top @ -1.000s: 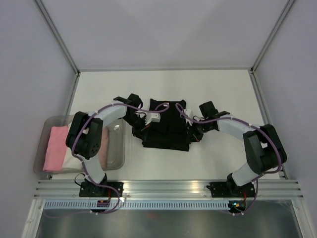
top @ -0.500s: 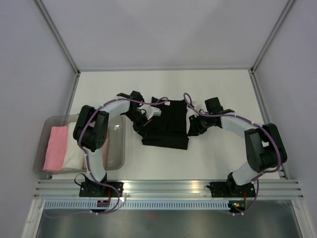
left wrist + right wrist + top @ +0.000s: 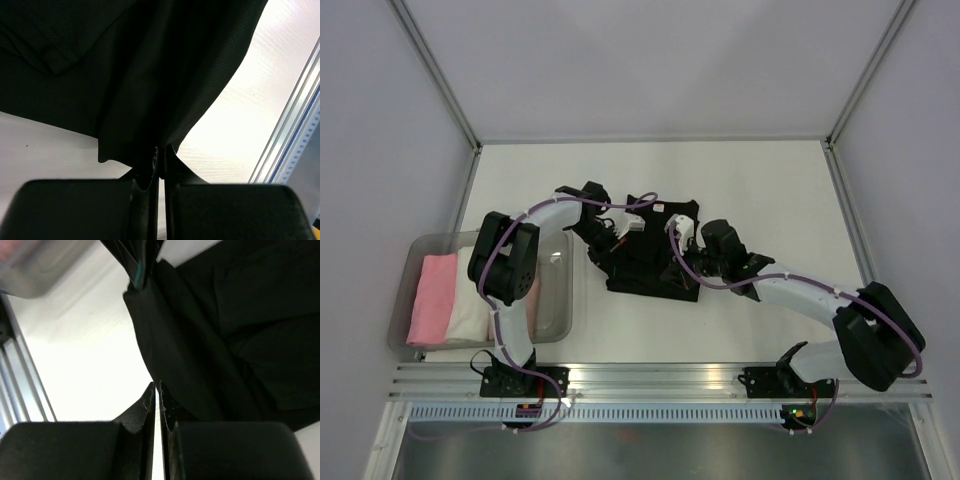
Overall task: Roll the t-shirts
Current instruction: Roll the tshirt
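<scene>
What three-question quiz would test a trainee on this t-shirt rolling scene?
1. True or false: the black t-shirt lies inside the clear bin.
2. The left pincer is: A wide open, holding nothing; B shut on black cloth; C gripping the bin.
3. Fill in: the leftmost roll in the bin is coloured ____.
Key: 1 false; 2 B; 3 pink.
</scene>
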Controlling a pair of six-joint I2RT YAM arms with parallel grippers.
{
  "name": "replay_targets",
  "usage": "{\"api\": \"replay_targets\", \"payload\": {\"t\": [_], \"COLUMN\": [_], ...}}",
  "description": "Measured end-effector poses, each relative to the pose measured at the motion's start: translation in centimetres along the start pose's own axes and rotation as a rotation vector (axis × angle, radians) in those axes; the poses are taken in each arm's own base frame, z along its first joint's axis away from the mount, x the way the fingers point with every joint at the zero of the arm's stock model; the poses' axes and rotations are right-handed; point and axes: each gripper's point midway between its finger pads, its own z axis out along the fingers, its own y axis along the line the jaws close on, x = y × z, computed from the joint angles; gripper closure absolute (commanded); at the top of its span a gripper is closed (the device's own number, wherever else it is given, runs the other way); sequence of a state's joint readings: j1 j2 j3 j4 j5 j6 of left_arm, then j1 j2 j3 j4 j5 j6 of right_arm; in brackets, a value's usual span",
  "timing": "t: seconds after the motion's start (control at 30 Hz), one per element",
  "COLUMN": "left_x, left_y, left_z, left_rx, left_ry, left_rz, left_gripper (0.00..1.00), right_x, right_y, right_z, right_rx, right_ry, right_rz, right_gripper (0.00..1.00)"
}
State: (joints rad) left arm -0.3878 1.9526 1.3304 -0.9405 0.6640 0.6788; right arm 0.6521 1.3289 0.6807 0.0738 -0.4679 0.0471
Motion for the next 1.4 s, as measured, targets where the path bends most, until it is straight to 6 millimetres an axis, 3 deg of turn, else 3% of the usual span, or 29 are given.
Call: {"api": "replay_targets", "payload": {"t": [0.13, 0.27, 0.37, 0.5, 0.6, 0.8, 0.9, 0.93, 1.13, 1.2, 1.3, 1.4], "left_x": [-0.1, -0.3, -0.4, -0.7, -1.2, -1.5, -2.1, -2.4, -5.1, -5.3, -3.1, -0.4], "left_y": [0.0, 0.1, 0.1, 0.3, 0.4, 0.4, 0.0, -0.1, -2.5, -4.1, -6.3, -5.9], "left_z": [-0.1, -0.1, -0.2, -0.4, -0.7, -1.3, -2.7, -3.4, -7.1, -6.5, -3.8, -1.2], "left_rx": [-0.001, -0.004, -0.007, -0.014, -0.024, -0.027, -0.055, -0.072, -0.203, -0.242, -0.252, -0.266], "left_ry": [-0.002, -0.005, -0.008, -0.01, -0.015, -0.016, -0.033, -0.044, -0.1, -0.1, -0.055, -0.012], "left_rz": [-0.002, 0.001, 0.003, 0.007, 0.017, 0.071, 0.152, 0.19, 0.503, 0.647, 0.832, 0.95], "left_gripper": [0.98, 0.96, 0.89, 0.62, 0.53, 0.47, 0.44, 0.36, 0.34, 0.32, 0.27, 0.22], "right_x": [2.5, 3.0, 3.1, 4.6, 5.6, 5.0, 5.0, 5.0, 4.8, 4.7, 4.6, 4.7], "right_y": [-0.6, -1.4, -1.9, -2.9, -3.7, -4.7, -5.0, -5.0, -5.3, -5.4, -5.6, -5.7], "right_z": [2.6, 3.7, 4.4, 5.3, 5.7, 5.7, 5.7, 5.7, 5.6, 5.6, 5.7, 5.8], "right_rx": [0.012, 0.039, 0.054, 0.07, 0.078, 0.071, 0.07, 0.068, 0.069, 0.07, 0.073, 0.072], "right_ry": [0.059, 0.058, 0.048, 0.077, 0.096, 0.072, 0.067, 0.067, 0.056, 0.051, 0.045, 0.043], "right_rz": [0.058, 0.083, 0.107, 0.17, 0.228, 0.284, 0.303, 0.31, 0.339, 0.348, 0.36, 0.374], "right_gripper": [0.93, 0.94, 0.95, 0.97, 0.97, 0.98, 0.98, 0.99, 0.99, 0.99, 0.99, 1.0]}}
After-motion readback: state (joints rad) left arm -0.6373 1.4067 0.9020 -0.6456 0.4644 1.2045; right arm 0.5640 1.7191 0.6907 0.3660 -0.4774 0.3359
